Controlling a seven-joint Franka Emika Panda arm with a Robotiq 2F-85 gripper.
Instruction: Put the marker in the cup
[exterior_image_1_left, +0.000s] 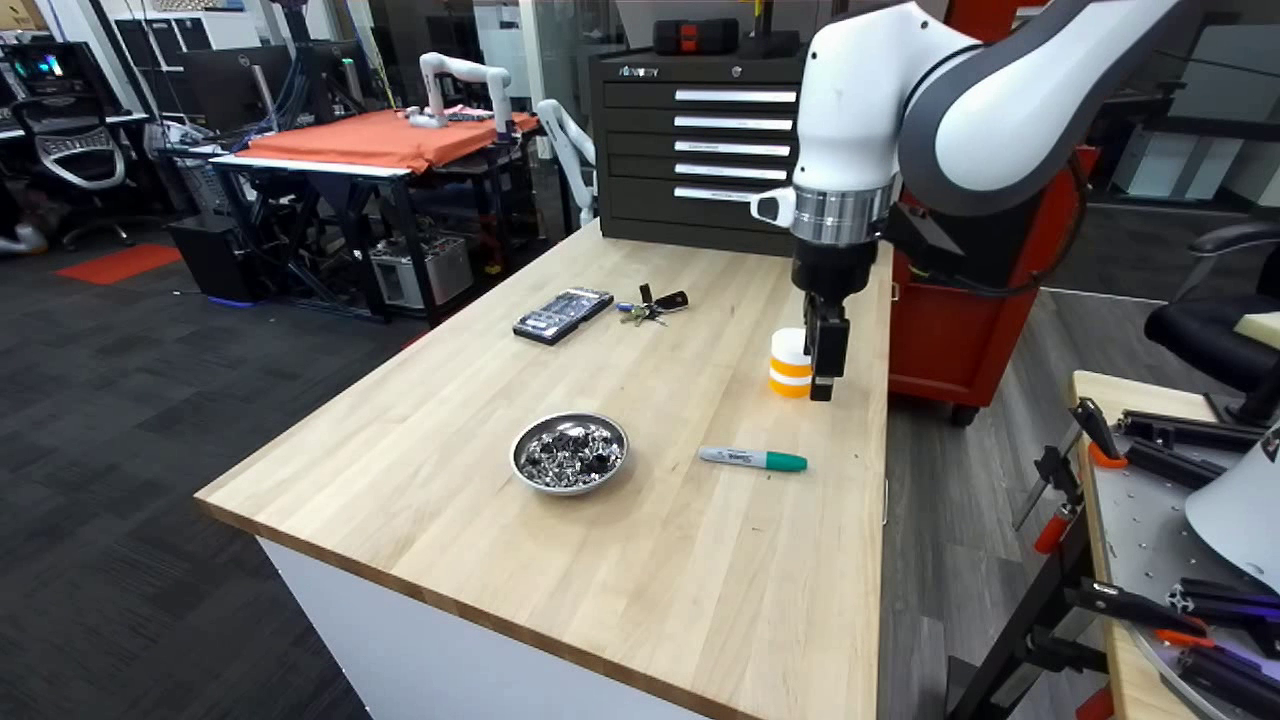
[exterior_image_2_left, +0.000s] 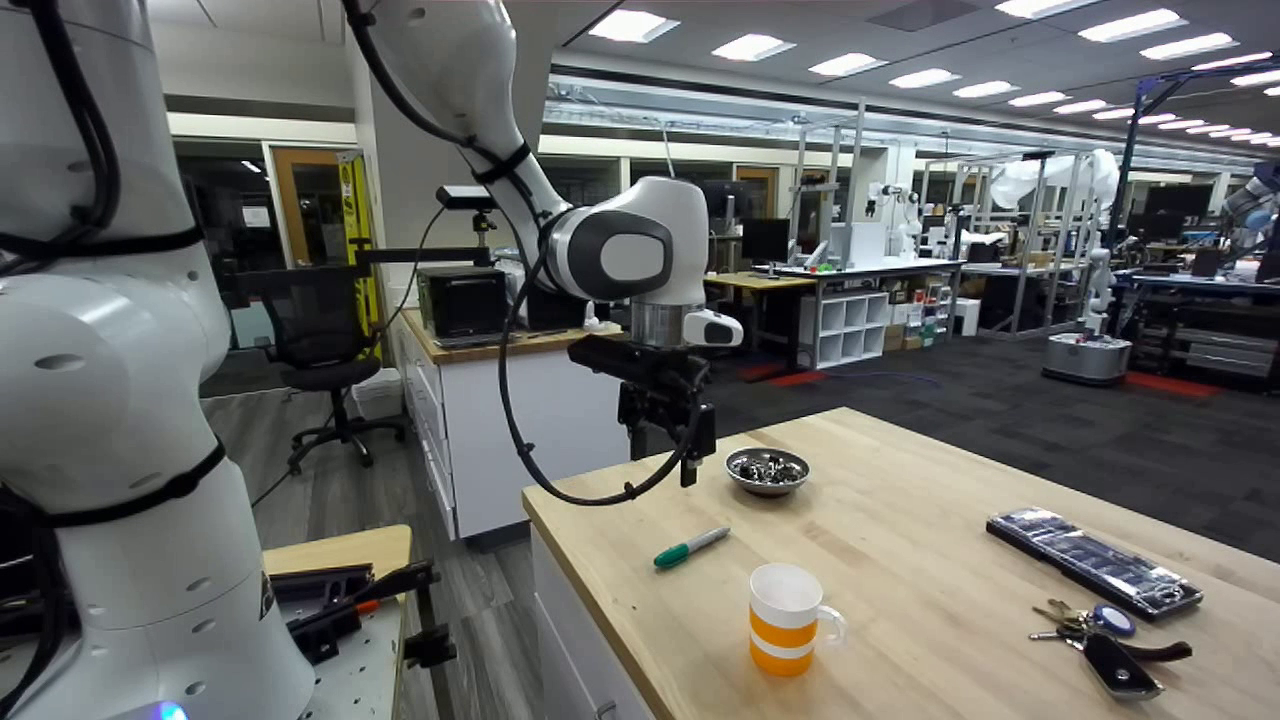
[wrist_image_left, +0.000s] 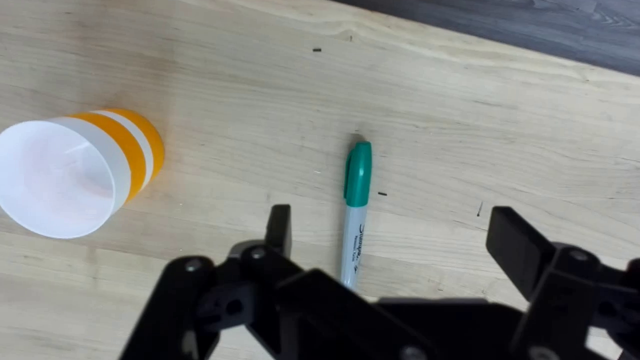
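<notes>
A marker with a grey barrel and a green cap lies flat on the wooden table in both exterior views (exterior_image_1_left: 752, 459) (exterior_image_2_left: 692, 548). In the wrist view the marker (wrist_image_left: 357, 200) lies between the fingers in the picture, cap away from the gripper; its barrel end is hidden. The white cup with orange bands and a handle stands upright in both exterior views (exterior_image_1_left: 788, 365) (exterior_image_2_left: 784, 620). In the wrist view the cup (wrist_image_left: 127, 145) is left of the fingers, with nothing visible inside. My gripper (wrist_image_left: 390, 222) is open and holds nothing, above the table (exterior_image_1_left: 822, 385) (exterior_image_2_left: 664, 462).
A metal bowl (exterior_image_1_left: 562, 488) of small metal parts stands near the marker. A flat clear-lidded case (exterior_image_1_left: 563, 315) and keys (exterior_image_1_left: 648, 308) lie farther along the table. A dark drawer chest (exterior_image_1_left: 700, 215) stands at one end. The table edge (wrist_image_left: 480, 37) runs beyond the marker's cap.
</notes>
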